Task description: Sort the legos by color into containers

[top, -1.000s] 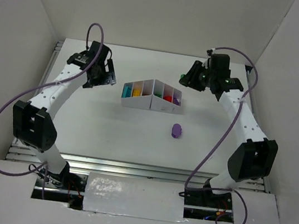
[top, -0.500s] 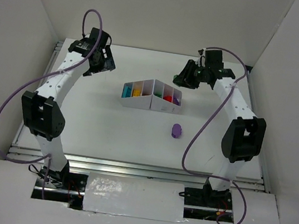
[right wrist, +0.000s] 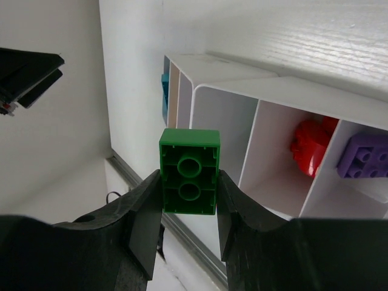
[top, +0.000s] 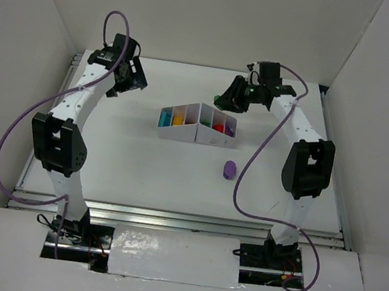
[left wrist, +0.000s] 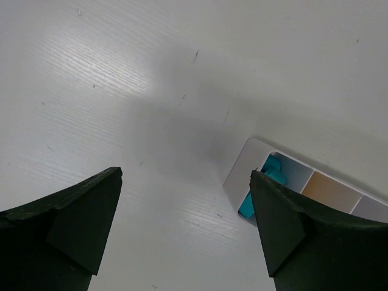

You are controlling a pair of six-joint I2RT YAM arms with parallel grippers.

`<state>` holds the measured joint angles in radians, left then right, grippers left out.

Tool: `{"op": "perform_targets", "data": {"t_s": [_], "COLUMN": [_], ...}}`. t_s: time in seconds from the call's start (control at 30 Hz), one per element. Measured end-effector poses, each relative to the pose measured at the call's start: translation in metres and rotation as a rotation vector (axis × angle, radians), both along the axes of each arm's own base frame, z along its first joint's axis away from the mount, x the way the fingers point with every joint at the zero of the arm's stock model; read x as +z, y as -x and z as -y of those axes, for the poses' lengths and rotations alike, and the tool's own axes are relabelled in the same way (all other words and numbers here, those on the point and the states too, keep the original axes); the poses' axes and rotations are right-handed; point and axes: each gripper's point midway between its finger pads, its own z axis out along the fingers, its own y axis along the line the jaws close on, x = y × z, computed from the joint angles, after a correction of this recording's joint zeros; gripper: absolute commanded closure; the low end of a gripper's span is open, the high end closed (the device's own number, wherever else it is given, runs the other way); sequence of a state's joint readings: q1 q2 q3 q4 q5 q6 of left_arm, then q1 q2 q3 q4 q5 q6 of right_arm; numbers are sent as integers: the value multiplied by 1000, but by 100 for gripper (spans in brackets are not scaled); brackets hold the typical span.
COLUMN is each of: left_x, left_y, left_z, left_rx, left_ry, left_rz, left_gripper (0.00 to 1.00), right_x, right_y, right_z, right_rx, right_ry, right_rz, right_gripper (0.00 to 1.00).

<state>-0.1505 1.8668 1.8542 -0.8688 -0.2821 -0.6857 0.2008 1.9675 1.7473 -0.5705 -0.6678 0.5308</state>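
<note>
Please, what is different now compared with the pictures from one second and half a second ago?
The right claw, shut on a green brick, moved left, toward the far side of the white tray. The left claw, open and empty, drew back toward the far left, away from the tray. The tray and the loose purple brick did not move.

The right gripper (top: 225, 99) and its green lego (right wrist: 189, 171) have slid left, toward upper centre. The left gripper (top: 126, 77) edged up-left.

Both arms reach far forward; the left pincer (left wrist: 185, 174) gapes wide, and the right pincer (right wrist: 189, 193) clamps a green brick (right wrist: 189, 159) between its fingers.
</note>
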Motion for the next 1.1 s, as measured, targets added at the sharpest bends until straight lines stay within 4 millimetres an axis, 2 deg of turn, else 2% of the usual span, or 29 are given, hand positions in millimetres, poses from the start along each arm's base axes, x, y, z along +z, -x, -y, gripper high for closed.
{"op": "perform_targets", "data": {"t_s": [0.3,0.37,0.5,0.6,0.77,0.9,0.97,1.1], "left_x": [-1,-7,-18,-21,-19,-15,-15,-14], "left_y": [-7,-6,-2,3,8,7,6,5], "left_z": [-12,-11,-11,-9,-7,-6,-5,-5], "left_rx": [18,12,-12,-29,-54,-80,-87,-106], "left_ry": [15,15,9,13,17,16,17,15], "left_rz": [19,12,-10,-15,-5,9,11,14], "left_gripper": [1,1,0,0,0,0,1,0], "right_x": [-4,-6,-11,-12,-13,-13,-14,-15], "right_y": [12,13,14,14,16,20,21,21], "right_z": [-26,-26,-27,-26,-31,-38,-41,-43], "right_rx": [38,27,12,4,6,19,19,14], "right_ry": [23,39,64,74,79,81,87,92], "right_rz": [-3,-9,-22,-23,-25,-24,-25,-25], "right_gripper": [92,90,80,78,69,66,60,58]}}
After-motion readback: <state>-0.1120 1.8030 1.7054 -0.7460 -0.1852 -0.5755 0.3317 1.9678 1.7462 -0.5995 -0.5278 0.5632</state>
